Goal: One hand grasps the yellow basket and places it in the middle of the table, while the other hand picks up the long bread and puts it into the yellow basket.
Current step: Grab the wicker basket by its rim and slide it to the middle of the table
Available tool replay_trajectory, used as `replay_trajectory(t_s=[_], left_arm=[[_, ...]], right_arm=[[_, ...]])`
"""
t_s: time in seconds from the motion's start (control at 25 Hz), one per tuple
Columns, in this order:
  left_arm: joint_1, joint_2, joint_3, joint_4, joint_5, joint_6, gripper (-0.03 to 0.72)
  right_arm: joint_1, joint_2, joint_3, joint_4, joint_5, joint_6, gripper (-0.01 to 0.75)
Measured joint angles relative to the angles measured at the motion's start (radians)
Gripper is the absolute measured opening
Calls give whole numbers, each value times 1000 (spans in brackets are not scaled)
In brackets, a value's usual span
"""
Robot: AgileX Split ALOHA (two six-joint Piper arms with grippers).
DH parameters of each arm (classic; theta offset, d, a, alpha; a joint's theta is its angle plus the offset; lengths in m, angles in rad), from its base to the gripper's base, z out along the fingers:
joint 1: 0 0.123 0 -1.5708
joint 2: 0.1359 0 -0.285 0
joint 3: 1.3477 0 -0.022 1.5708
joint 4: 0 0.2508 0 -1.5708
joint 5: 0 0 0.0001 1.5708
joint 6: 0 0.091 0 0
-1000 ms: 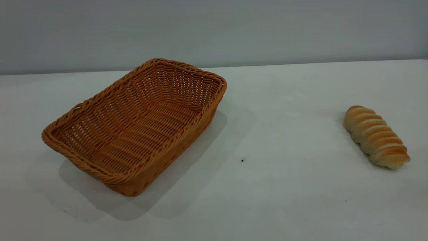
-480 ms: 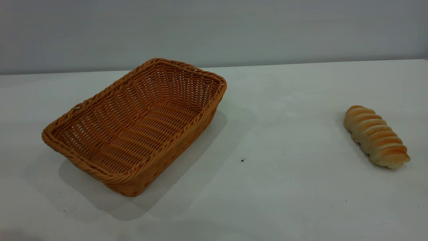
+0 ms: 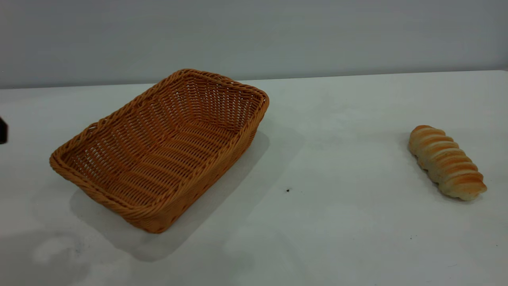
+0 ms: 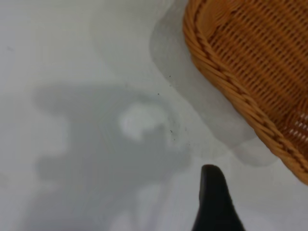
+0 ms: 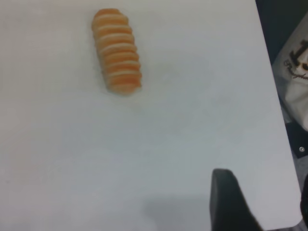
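The yellow basket (image 3: 158,151) is a large woven wicker tray. It rests empty on the white table (image 3: 337,222), left of the middle. The long bread (image 3: 446,162) lies ridged side up at the far right of the table. A black piece of my left arm (image 3: 2,130) shows at the left edge of the exterior view. In the left wrist view my left gripper (image 4: 215,204) hangs over bare table, just off a corner of the basket (image 4: 250,72). In the right wrist view my right gripper (image 5: 231,204) is above bare table, well short of the bread (image 5: 118,50).
A tiny dark speck (image 3: 288,190) marks the table between basket and bread. In the right wrist view the table's edge (image 5: 279,125) runs close to my right gripper, with a white bag (image 5: 296,77) on the floor beyond it.
My left arm has come into the exterior view at the left edge, and its shadow has spread over the table's front left. The basket and the bread have not moved.
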Motion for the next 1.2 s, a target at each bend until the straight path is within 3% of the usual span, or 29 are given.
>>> replay_trajectory(t_s=[0.48,0.72,1.2], left_arm=[[0,380,-241,-9,110,-100,515],[0,517,-335,-108,154,-99,515],[-1,615,-394,-242,177,-49,515]], right_arm=[[0,0,0,26,-2,0,401],[0,0,0,26,-4,0,401],[0,0,0,26,-34,0,401]])
